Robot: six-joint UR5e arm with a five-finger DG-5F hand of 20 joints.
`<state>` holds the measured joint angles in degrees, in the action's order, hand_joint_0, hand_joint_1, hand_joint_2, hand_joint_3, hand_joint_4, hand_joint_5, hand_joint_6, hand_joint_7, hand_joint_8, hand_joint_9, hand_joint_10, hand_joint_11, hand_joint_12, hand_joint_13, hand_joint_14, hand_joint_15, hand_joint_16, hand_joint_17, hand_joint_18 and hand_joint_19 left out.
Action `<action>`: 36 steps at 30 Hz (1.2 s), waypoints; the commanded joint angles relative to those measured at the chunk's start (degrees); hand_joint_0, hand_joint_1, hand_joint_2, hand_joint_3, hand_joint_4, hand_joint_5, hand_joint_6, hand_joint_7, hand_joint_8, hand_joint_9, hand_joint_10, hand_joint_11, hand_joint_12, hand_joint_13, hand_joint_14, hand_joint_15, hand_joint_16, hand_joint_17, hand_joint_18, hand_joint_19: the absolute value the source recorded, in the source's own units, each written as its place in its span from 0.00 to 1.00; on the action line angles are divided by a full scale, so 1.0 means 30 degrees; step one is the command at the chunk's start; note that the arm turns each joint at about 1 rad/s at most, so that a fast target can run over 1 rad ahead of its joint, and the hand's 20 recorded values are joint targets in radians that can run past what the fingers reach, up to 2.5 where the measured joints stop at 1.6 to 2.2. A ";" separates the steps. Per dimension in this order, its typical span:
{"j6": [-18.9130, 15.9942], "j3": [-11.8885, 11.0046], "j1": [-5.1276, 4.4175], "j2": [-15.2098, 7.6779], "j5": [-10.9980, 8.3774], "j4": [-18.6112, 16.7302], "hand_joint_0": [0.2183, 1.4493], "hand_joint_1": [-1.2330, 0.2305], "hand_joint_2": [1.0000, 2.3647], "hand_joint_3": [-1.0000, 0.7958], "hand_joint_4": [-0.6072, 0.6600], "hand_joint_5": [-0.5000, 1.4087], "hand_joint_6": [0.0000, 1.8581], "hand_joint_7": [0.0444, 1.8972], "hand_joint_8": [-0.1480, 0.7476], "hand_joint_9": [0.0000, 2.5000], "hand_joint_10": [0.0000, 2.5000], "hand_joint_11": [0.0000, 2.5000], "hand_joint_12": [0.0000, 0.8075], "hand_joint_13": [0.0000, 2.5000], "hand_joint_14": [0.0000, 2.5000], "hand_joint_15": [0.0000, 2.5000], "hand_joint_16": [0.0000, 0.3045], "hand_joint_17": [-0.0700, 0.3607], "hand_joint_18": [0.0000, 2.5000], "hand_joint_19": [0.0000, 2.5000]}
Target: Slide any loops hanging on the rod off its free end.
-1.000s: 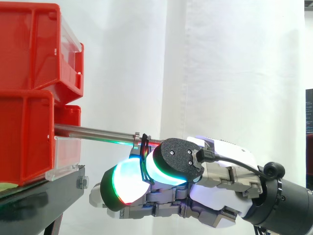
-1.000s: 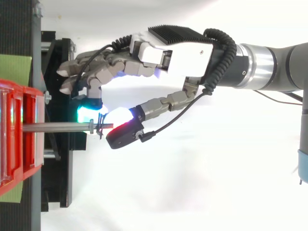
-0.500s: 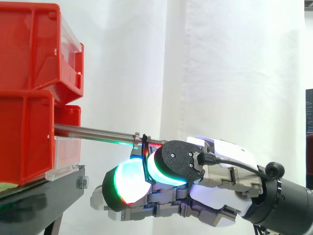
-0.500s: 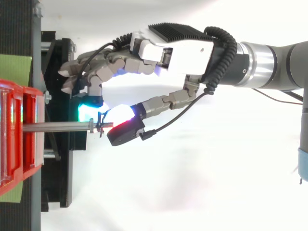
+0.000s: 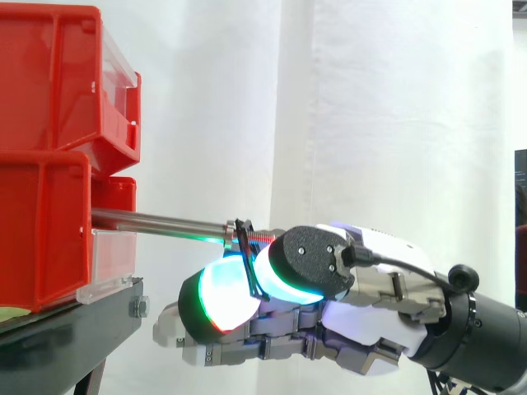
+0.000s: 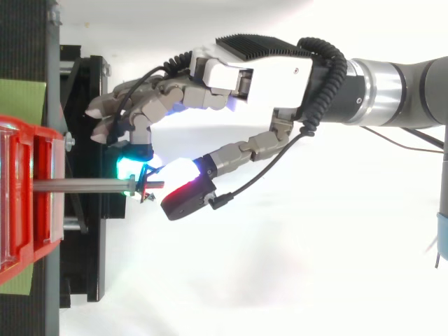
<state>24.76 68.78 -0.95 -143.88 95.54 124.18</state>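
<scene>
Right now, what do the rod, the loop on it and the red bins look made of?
The rod: grey with a sheen, likely bare metal. The loop: thin and dark, perhaps cord or rubber; unclear. The red bins: smooth, glossy walls, apparently moulded plastic.

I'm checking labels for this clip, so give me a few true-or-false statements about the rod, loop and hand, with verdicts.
The loop hangs near the rod's free end. True.
The rod sticks out from blue bins. False: the bins are red.
The hand hangs open, clear of the loop. False: its fingers pinch the loop.
In the side view, most of the hand lies below the rod. True.
</scene>
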 commanded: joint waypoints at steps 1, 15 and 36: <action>0.0036 0.0043 0.0025 0.0266 0.0232 0.0763 0.31 0.35 0.00 0.51 0.62 0.18 0.49 0.43 0.54 0.25 0.00 0.00 0.48 0.17 0.00 0.00 0.21 0.49 0.16 0.03; 0.1413 0.2269 -0.0092 0.2434 0.0438 0.4894 0.31 0.35 0.00 0.51 0.62 0.18 0.50 0.44 0.54 0.25 0.00 0.00 0.49 0.17 0.00 0.00 0.21 0.50 0.16 0.03; -0.1194 0.4525 -0.0356 0.5862 -0.2814 0.9142 0.31 0.36 0.01 0.44 0.62 0.18 0.49 0.45 0.52 0.25 0.00 0.01 0.46 0.16 0.00 0.00 0.19 0.46 0.15 0.04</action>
<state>26.31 82.37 -1.83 -127.56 90.00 146.00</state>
